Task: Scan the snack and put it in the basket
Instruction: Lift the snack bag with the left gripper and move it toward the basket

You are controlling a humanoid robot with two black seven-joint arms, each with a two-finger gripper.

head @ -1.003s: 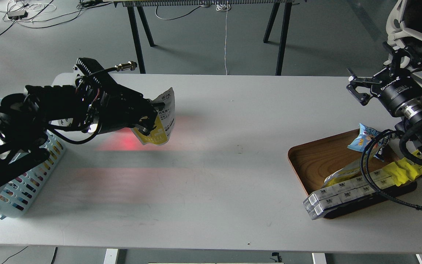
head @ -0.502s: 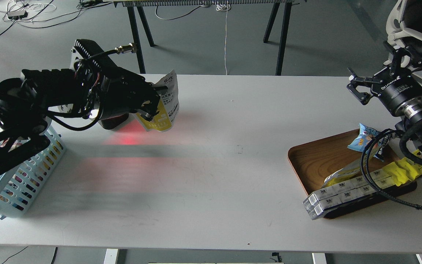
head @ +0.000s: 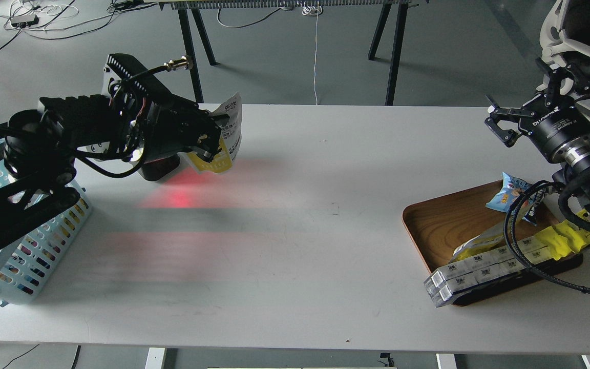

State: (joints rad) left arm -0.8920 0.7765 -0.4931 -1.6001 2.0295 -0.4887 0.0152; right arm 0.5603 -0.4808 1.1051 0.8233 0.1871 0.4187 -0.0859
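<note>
My left gripper [head: 212, 137] is shut on the snack [head: 227, 137], a flat yellow-and-white pouch with black print. It holds the pouch upright above the table's far left part. Red scanner light falls on the table just below it. The light blue basket [head: 34, 261] stands at the table's left edge, partly hidden under my left arm. My right gripper [head: 505, 123] is open and empty above the table's far right, beyond the wooden tray.
A brown wooden tray [head: 443, 225] at the right holds a blue snack packet [head: 509, 192], yellow packs [head: 561, 241] and white boxes [head: 471, 271]. A dark scanner block [head: 159, 169] sits under my left wrist. Cables hang over the tray.
My left gripper has carried the snack up and a little toward the table's far edge and left. The right arm has not moved.
</note>
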